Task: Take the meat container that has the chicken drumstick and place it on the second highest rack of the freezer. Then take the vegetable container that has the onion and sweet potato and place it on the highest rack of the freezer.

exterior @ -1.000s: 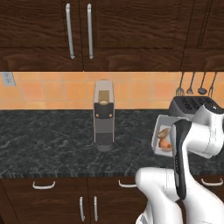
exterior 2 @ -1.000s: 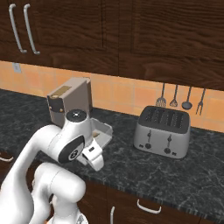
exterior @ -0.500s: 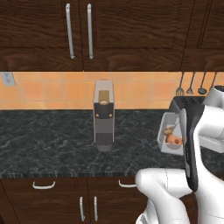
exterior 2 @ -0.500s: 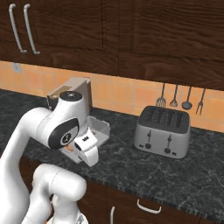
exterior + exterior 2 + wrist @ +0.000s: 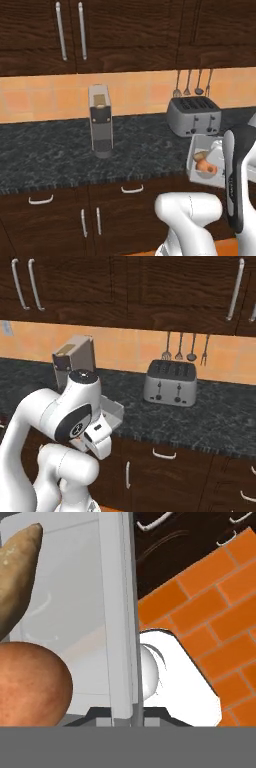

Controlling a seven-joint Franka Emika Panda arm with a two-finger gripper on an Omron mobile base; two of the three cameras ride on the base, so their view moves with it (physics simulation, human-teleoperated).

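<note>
Grey tray wall runs straight up between the two dark finger tips of the end effector (image 5: 122,716) in the hand view, so the jaws look clamped on the rim of the vegetable container (image 5: 119,612), pinched near together with the thin wall between them. Inside the tray the onion (image 5: 30,684) sits close against the fingers and the sweet potato (image 5: 17,572) lies further along; both look loose on the smooth floor of the tray.

From the left base view the vegetable container (image 5: 200,150) hangs clear of the worktop (image 5: 60,155) edge, off its front right, beside the arm, with the cabinet fronts and orange floor below it.

The main hazard, as I judge it, is the one-sided grip: held by a single wall, the tray can pivot in the jaws under the weight of its contents, or slip out if the arm swings hard. Any tilt would send the round onion rolling, and over the low wall it would fall to the floor. The toaster (image 5: 194,116) stands near the tray's path, and the coffee machine (image 5: 100,120) further left; a wide swing toward the freezer could clip either. The freezer itself I cannot place from here.
</note>
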